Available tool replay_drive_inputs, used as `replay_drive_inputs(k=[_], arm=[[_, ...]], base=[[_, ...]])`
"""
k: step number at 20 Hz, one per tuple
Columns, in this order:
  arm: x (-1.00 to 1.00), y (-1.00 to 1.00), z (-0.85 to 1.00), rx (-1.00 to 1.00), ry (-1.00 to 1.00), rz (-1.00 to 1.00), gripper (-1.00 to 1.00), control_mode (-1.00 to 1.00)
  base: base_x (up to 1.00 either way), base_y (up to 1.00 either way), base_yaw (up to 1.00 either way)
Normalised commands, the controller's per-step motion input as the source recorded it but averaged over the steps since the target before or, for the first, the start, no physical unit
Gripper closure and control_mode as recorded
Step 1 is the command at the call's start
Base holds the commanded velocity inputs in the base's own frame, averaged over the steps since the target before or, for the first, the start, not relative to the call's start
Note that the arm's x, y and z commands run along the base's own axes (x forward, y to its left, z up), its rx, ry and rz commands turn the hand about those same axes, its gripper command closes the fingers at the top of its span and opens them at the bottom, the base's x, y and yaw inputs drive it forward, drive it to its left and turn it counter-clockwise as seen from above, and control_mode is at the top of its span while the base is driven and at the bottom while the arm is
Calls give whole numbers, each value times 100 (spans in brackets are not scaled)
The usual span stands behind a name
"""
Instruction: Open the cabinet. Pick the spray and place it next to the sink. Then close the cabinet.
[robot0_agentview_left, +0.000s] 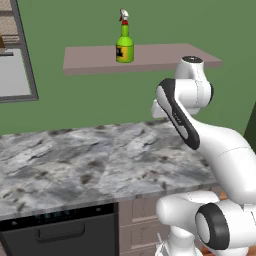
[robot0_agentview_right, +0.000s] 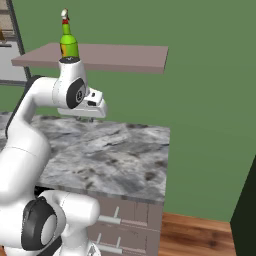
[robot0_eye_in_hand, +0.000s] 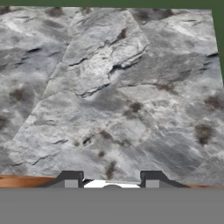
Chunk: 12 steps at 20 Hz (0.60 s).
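Arm (robot0_agentview_left: 200, 130) folded, jaws seemingly apart.

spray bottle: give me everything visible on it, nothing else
The spray is a small green bottle with a rounded body, a narrower neck, a yellow-and-black label on its front and a red and white trigger head on top. It looks like glossy plastic or glass. It stands upright on a flat pinkish-brown shelf against the green wall, well above the marble counter. Only the shelf touches it. In the right base view the arm's upper joint covers its base. The hand is open and points down at the counter.
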Motion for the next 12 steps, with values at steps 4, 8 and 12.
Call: replay_drive_inputs(k=[4, 8, 12], arm=[[-9, 1, 0, 0, 0, 2, -100, -100], [-1, 28, 0, 0, 0, 1, -100, -100], [0, 45, 0, 0, 0, 0, -100, -100]], base=[[0, 0, 0], [0, 0, 0], [0, 0, 0]])
